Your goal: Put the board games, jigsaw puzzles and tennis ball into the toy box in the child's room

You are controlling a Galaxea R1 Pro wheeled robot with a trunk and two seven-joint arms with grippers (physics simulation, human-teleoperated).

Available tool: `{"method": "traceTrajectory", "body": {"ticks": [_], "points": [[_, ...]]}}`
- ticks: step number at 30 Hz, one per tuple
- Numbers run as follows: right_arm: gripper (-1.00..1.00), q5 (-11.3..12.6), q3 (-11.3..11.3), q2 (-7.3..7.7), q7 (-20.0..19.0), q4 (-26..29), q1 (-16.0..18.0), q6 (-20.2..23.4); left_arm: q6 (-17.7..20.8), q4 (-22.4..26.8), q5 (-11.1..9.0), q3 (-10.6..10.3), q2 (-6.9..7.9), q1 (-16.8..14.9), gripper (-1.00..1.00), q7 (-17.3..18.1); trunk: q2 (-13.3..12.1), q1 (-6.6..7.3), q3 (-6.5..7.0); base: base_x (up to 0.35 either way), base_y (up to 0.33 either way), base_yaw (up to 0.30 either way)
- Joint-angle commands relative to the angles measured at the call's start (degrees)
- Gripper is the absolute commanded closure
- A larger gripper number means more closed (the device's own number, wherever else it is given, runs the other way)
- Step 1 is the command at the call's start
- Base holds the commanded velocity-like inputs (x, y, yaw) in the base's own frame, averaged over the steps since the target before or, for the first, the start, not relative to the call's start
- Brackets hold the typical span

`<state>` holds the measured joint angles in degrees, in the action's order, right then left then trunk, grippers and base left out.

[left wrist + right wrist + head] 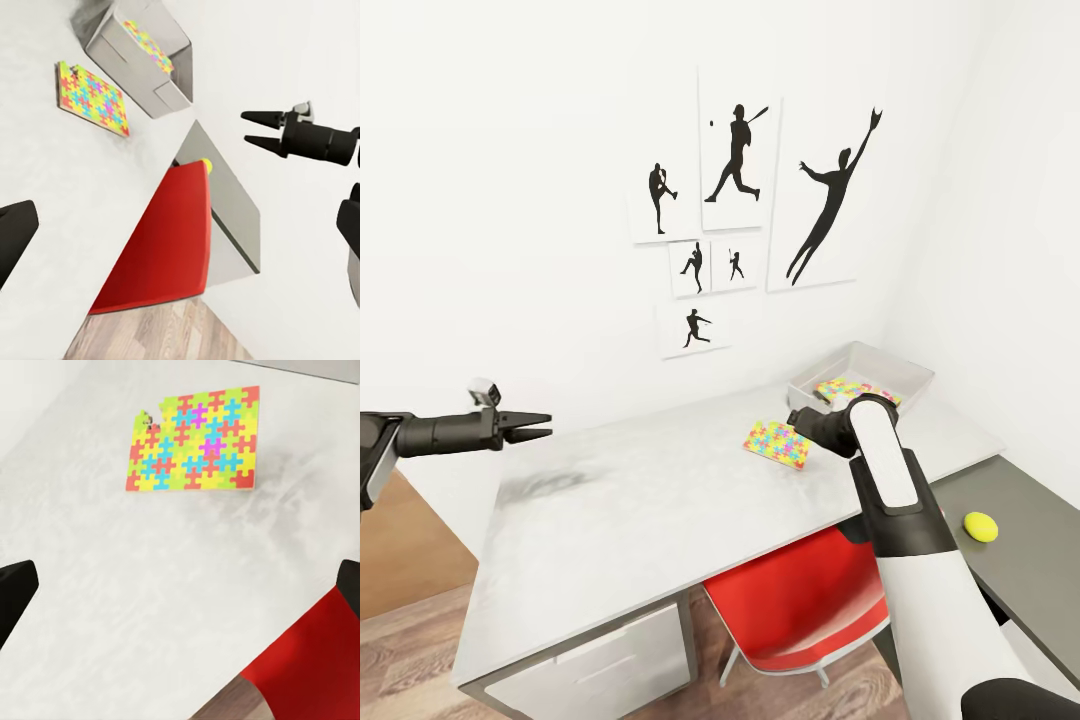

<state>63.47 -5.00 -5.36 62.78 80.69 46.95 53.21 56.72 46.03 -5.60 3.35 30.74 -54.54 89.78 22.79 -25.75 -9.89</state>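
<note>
Nearby, a red chair (800, 600) sits under the table (640, 500); both grippers' jaws spread, empty, the right gripper near one jigsaw puzzle (777, 444).

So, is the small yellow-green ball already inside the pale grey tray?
No, the small yellow-green ball lies on the dark grey desk section, apart from the pale grey tray.

Pale table (640, 500) carries a jigsaw puzzle (778, 444) just ahead of the right gripper (797, 418), toy box (870, 362) beyond it. Tennis ball (980, 526) sits on the lower dark section (1020, 570), behind & to the right of that gripper.
</note>
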Motion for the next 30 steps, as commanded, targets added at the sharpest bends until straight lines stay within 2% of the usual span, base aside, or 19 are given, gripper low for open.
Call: {"method": "traceTrajectory", "body": {"ticks": [1,9,17,22,30], "points": [[-1.0,0.49,-0.01,-0.01,0.58,0.04,0.07,0.33,0.66,0.01,-0.04,0.01,0.09,-0.05,-1.0,0.22,0.12,-0.04,-0.13,0.0,0.0,0.0],[-1.0,0.43,-0.22,-0.01,0.38,0.11,-0.09,0.24,0.86,0.02,-0.11,0.07,0.43,-0.11,-1.0,0.22,0.12,-0.04,-0.13,0.0,0.0,0.0],[-1.0,0.18,-1.96,0.03,0.13,0.12,-0.53,0.55,1.23,0.08,-0.15,0.04,0.67,-0.13,-1.0,0.22,0.12,-0.04,-0.13,0.0,0.0,0.0],[-1.0,0.24,-1.7,0.01,0.09,0.1,-0.61,0.37,1.21,0.11,-0.28,0.07,1.71,-0.13,-1.0,0.22,0.12,-0.04,-0.13,0.0,0.002,0.0],[-1.0,0.25,-1.61,-0.01,0.15,0.09,-0.55,0.23,1.21,0.11,-0.32,0.08,2.02,-0.13,-1.0,0.22,0.12,-0.04,-0.13,0.0,0.08,0.0]]}}
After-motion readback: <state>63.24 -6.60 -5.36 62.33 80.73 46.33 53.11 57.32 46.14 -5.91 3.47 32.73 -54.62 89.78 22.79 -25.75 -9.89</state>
